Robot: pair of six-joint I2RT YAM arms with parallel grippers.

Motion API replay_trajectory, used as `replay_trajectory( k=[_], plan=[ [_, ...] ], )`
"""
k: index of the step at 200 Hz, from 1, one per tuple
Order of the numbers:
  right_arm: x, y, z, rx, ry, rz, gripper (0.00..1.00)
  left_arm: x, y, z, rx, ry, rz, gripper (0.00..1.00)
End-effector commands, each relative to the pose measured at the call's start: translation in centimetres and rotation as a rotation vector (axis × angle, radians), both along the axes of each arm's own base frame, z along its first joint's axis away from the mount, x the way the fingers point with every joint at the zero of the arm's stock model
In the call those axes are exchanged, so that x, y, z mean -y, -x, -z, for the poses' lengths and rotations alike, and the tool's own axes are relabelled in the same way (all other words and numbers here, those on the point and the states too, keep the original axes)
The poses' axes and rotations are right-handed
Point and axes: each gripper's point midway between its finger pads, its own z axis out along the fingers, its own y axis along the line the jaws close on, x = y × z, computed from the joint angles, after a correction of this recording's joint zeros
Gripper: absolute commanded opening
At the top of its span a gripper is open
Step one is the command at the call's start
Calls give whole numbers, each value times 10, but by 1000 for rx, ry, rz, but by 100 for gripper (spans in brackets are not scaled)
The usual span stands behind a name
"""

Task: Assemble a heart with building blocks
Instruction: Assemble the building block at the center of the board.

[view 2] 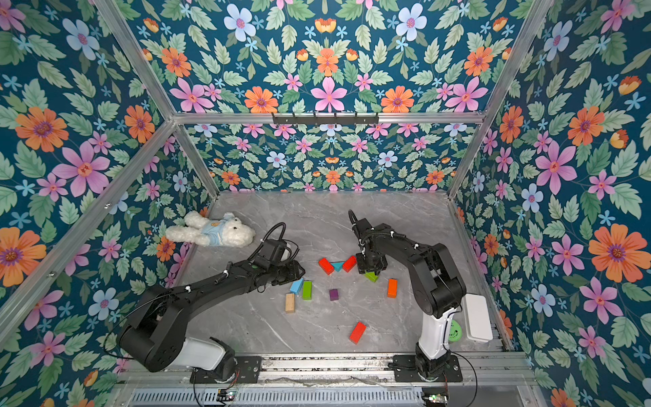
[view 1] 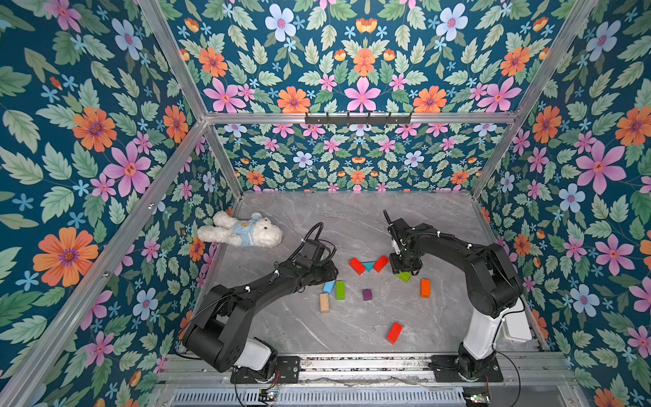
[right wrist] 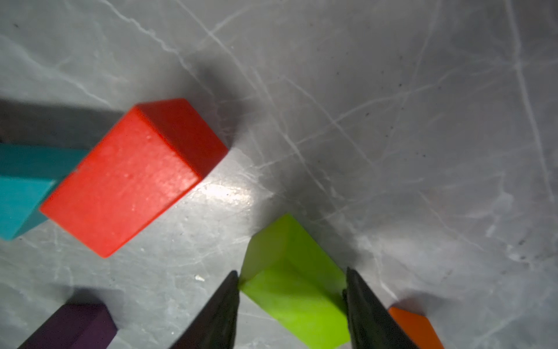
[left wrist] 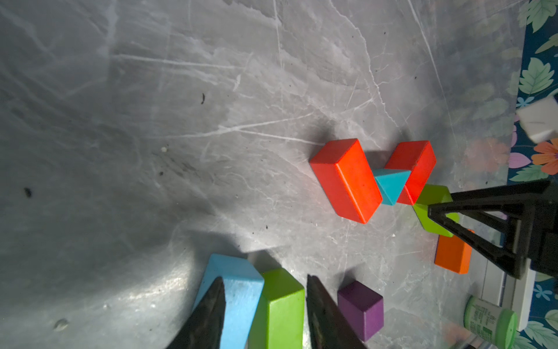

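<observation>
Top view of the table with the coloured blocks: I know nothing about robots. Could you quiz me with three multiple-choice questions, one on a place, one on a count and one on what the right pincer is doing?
1. Where is the teal triangle?
A. Alone, far from every other block.
B. Between two red blocks.
C. On top of a stack.

2. How many red blocks are on the table?
A. One.
B. Five.
C. Three.

3. How does the right pincer stand?
A. With one finger on each side of a green block.
B. Raised high, with nothing near it.
C. Lying flat on its side.

Answers:
1 B: both top views show a red block on each side of the triangle.
2 C: two flank the triangle and a third lies alone nearer the front.
3 A: the right wrist view shows the block between its fingers.
</observation>
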Motion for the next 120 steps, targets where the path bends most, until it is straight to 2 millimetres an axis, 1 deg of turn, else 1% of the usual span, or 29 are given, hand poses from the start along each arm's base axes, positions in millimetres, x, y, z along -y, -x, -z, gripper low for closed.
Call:
replay_trajectory(
  k=[1,14,30,42,57,96,107,120],
  plan=[
    [-4,3,3,-3,2,-36,47,-3,0,1,0,-13,-5,46],
    [-7,5,5,-5,9,-47,44,-3,0,2,-2,-11,-7,46],
    [-9,6,7,-5,12,-58,36,-2,0,2,-2,-9,-7,46],
    [-12,6,6,2,9,-64,28,-3,1,3,-3,-11,-8,46],
    [-16,4,5,13,5,-72,26,-4,2,5,-6,-14,-9,46],
    [-24,-3,4,27,2,-82,26,-6,4,8,-10,-16,-16,46],
    [-24,-3,3,32,12,-78,32,-5,3,7,-8,-13,-15,46],
    [-20,-1,-1,43,42,-53,45,-5,3,7,-9,-13,-15,46]
  ],
)
